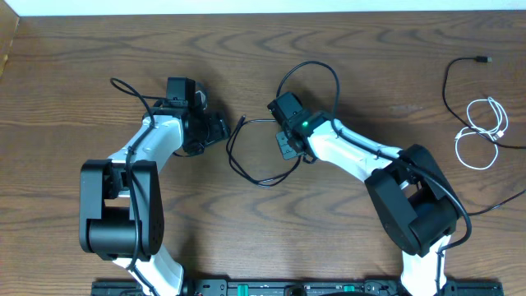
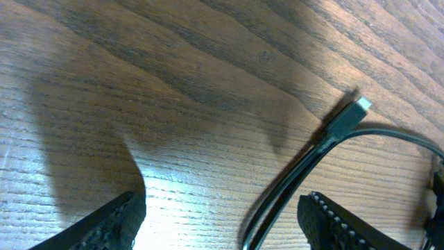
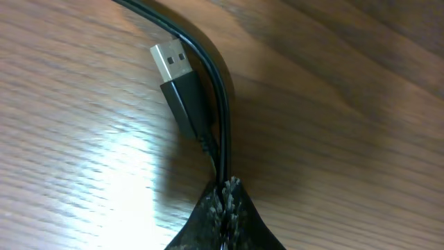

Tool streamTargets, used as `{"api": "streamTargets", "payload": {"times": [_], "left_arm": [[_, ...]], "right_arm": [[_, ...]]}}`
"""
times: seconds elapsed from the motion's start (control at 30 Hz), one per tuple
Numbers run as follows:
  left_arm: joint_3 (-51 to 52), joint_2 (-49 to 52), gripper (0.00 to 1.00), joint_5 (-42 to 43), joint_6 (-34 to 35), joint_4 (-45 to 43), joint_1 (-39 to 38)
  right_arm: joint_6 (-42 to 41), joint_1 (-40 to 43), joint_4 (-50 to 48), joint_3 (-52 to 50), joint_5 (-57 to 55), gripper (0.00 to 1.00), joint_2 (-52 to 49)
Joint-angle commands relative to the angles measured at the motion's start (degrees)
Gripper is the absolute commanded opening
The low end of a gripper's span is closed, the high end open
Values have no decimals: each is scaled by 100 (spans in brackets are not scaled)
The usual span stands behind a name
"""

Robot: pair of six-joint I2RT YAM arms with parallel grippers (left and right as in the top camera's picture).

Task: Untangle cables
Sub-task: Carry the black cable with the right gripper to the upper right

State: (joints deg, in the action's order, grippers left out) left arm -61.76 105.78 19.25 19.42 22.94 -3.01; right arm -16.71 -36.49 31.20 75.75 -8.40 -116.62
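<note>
A thin black cable (image 1: 238, 168) lies in the middle of the wood table (image 1: 82, 49), between the two arms. It curves in an open loop from an end near the left gripper (image 1: 220, 127) down and round to the right gripper (image 1: 288, 146).

In the left wrist view the left gripper (image 2: 222, 199) stands wide, its ribbed fingers (image 2: 107, 222) well apart with nothing clamped. Two strands of the cable (image 2: 291, 184) run side by side between the fingers, closer to the one on the right of that picture. They lead up to a small black plug (image 2: 347, 119) with a pale metal tip, flat on the wood.

In the right wrist view the right gripper (image 3: 225, 198) is pinched tight on the same kind of cable (image 3: 223, 104). Two glossy strands run down together into the closed fingertips. One ends just above them in a flat plug (image 3: 179, 73) with a black body and a silver rectangular shell. The other bends away past it to the top left.

At the table's right side, well apart from both grippers, a white cable (image 1: 485, 136) lies in a few loose coils. A second black cable (image 1: 446, 86) arcs just above and left of it, its small plug (image 1: 483, 59) near the far edge. The white coils and this black cable seem to cross, though the overhead view is too small to tell how.
</note>
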Motion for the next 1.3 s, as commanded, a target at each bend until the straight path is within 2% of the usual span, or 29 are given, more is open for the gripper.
{"api": "streamTargets", "payload": {"times": [0.0, 0.33, 0.4, 0.63, 0.77, 1.07, 1.27], "left_arm": [[-63, -98, 76, 85, -52, 15, 15], [-63, -282, 78, 55, -57, 15, 20], [-63, -282, 81, 50, -57, 15, 20], [-63, -282, 89, -855, -55, 20, 20], [-61, -282, 90, -883, -55, 22, 20], [-61, -282, 90, -883, -52, 20, 20], [-61, -282, 90, -883, -55, 20, 17]], "right_arm": [[269, 120, 186, 181, -17, 1, -4], [619, 188, 1366, 1464, -590, 1, 85], [708, 190, 1602, 1786, -717, 1, 85], [1038, 197, 2319, 3053, -1554, 1, 90], [1362, 234, 2588, 3910, -2120, 1, 92], [2090, 234, 2555, 5628, -3910, 1, 92], [3198, 420, 1858, 6102, -4754, 1, 92]]}}
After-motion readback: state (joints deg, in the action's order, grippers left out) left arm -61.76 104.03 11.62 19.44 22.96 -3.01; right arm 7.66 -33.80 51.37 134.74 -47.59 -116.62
